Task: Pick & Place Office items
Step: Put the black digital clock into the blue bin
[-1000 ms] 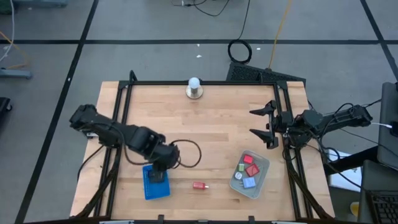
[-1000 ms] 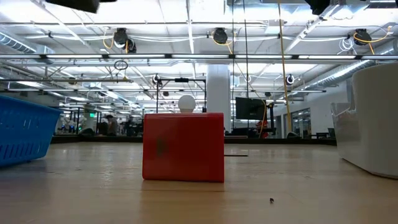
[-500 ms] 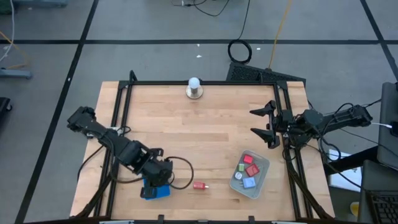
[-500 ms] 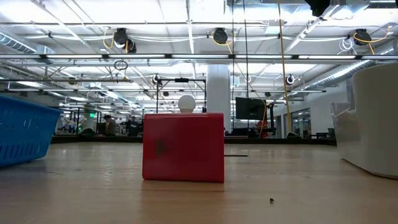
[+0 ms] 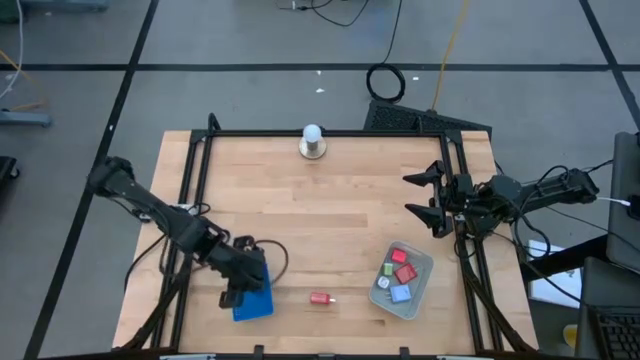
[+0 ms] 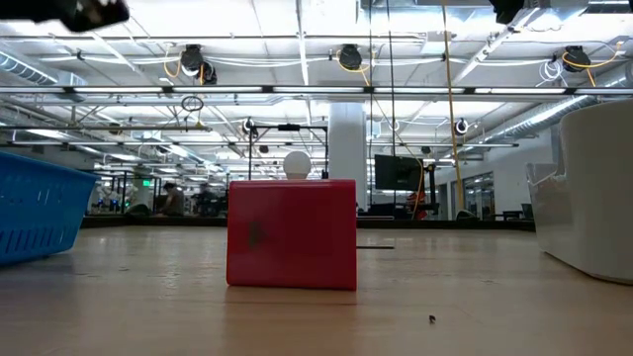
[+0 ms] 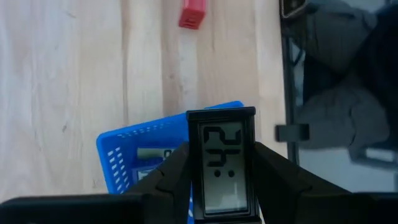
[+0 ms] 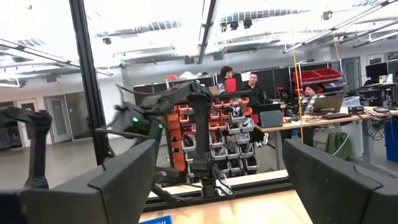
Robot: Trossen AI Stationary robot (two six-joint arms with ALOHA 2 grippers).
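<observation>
The left gripper (image 5: 238,290) has moved toward the table's near edge, clamping a small black rectangular clock with a pale display (image 7: 222,163) above the flat blue plastic tray (image 5: 256,300). The right gripper (image 5: 424,195) waits wide apart at the right edge. A red block (image 5: 320,298) lies on the table between the tray and the clear grey bin (image 5: 421,270).

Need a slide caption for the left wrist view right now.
Left gripper holds a small black clock above the blue tray; a red block lies on the table beyond.
</observation>
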